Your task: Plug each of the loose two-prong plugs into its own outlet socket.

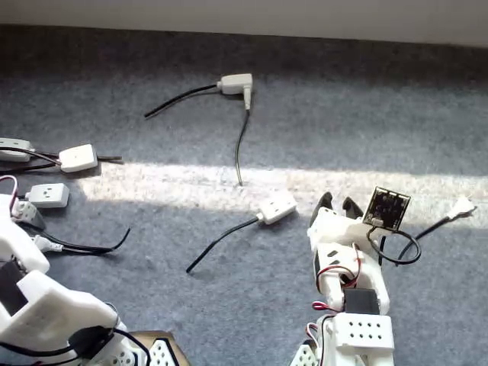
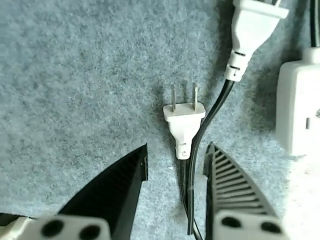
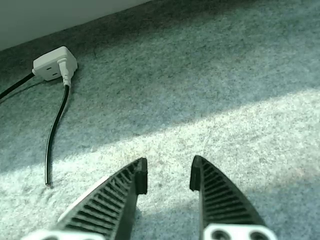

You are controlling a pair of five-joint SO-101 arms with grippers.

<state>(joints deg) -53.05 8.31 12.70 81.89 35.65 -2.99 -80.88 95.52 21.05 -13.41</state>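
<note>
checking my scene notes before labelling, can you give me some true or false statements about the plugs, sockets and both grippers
1. The left gripper is open. True.
2. It grips the small white two-prong plug. False: the plug lies on the grey carpet just past its fingertips, ungripped.
3. The right gripper holds a plug. False: it is open and empty above the carpet.
4. The white socket block near the wall already has an angled white plug on a black cord in it. True.
</note>
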